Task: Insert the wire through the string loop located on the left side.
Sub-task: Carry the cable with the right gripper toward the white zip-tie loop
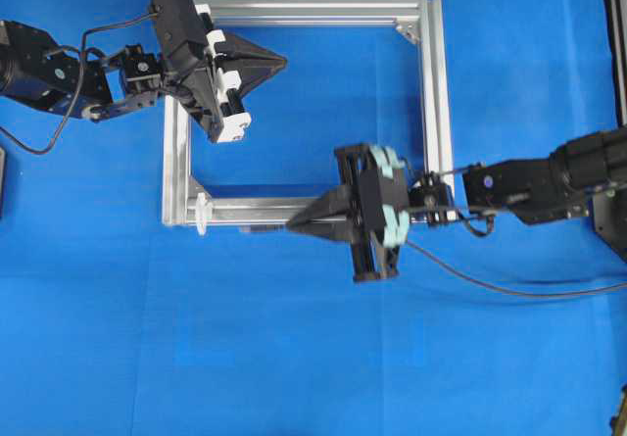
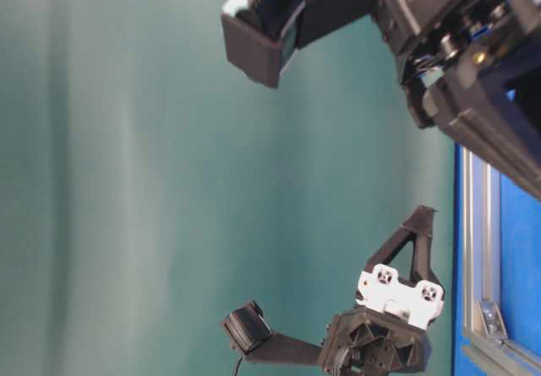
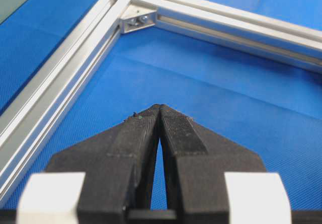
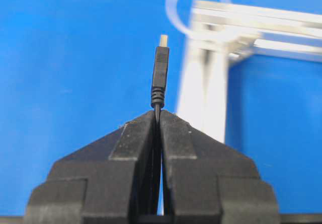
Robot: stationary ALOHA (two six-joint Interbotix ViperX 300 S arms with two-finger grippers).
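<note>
My right gripper (image 1: 292,225) (image 4: 157,112) is shut on the wire (image 4: 160,68) just behind its small dark plug, which sticks out past the fingertips. The plug points left along the frame's near rail toward the string loop (image 1: 203,213). In the right wrist view the white string loop (image 4: 169,12) hangs blurred ahead, up and right of the plug tip and apart from it. The wire's slack (image 1: 490,286) trails off to the right. My left gripper (image 1: 282,61) (image 3: 160,107) is shut and holds nothing, hovering inside the frame's upper left part.
The silver aluminium frame (image 1: 436,93) (image 3: 60,68) lies as a square on the blue mat, with corner brackets (image 3: 137,18) inside its corners. In the table-level view the frame's edge (image 2: 478,249) shows at the right, beside the left gripper (image 2: 423,213).
</note>
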